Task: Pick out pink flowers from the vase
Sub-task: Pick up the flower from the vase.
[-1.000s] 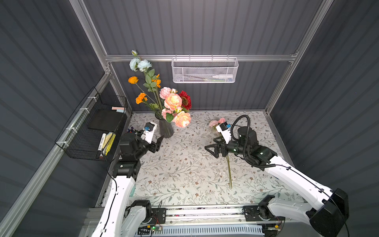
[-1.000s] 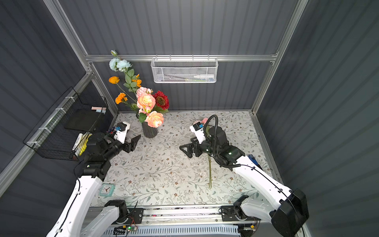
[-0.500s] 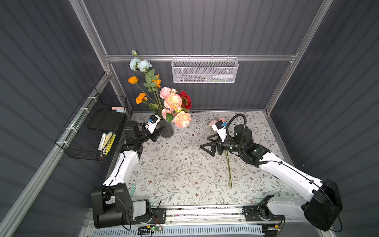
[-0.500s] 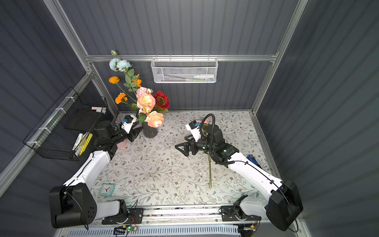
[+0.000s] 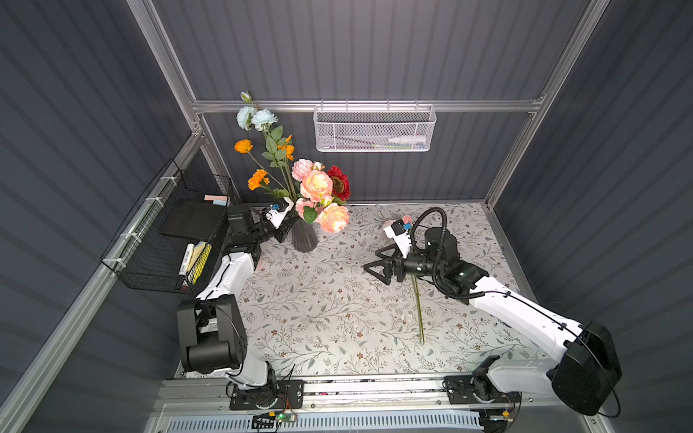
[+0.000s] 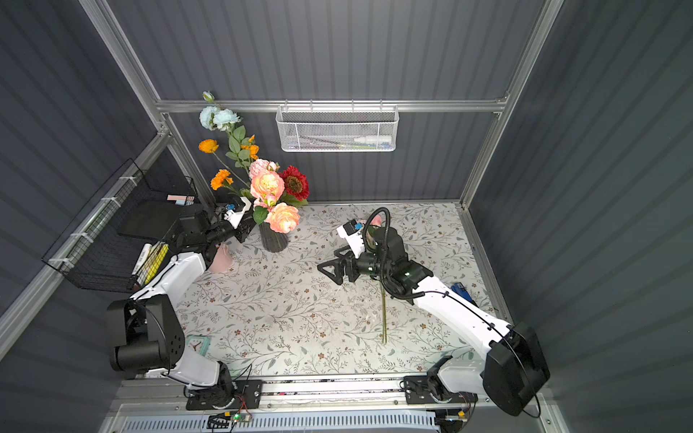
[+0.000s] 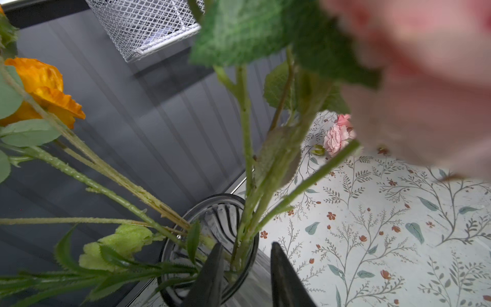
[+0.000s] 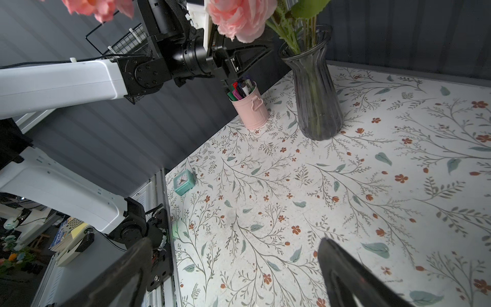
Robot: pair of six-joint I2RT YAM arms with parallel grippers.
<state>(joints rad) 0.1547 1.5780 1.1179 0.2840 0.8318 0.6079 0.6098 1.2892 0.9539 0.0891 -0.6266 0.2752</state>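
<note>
**Several pink blooms remain in the vase, left gripper at its rim**

Several pink flowers stand in the vase at the floral table's back-left. A second ago the left gripper was short of the vase. Now its jaws stand apart astride the pink stems. The right gripper gapes empty over open mid-table. The pen cup stands near the vase.

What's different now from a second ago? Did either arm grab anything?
The left gripper reached forward across the table to the mouth of the vase. Its jaws narrowed around the stems of the pink flowers but are not yet pinching them. The right gripper drifted slightly toward the vase, wide open and empty. The vase and the loose pink flower on the table stayed put.
</note>
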